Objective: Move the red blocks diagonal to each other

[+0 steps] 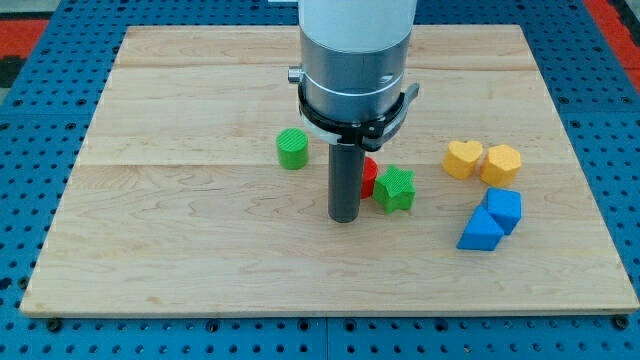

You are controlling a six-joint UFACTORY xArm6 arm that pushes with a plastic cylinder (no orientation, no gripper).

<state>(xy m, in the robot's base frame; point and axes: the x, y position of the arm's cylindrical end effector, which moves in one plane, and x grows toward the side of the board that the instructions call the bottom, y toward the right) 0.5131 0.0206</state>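
Note:
One red block (368, 177) shows only as a sliver, mostly hidden behind my rod; its shape cannot be made out. It touches the green star block (395, 190) on its right. My tip (344, 217) rests on the board just left of and below the red block, close against it. A second red block is not visible; it may be hidden behind the rod.
A green cylinder (292, 148) stands left of the rod. At the view's right are a yellow heart block (462, 158), a yellow hexagon block (501, 164) and two blue blocks (503, 209) (480, 231) touching each other. The wooden board (180, 250) ends at a blue pegboard.

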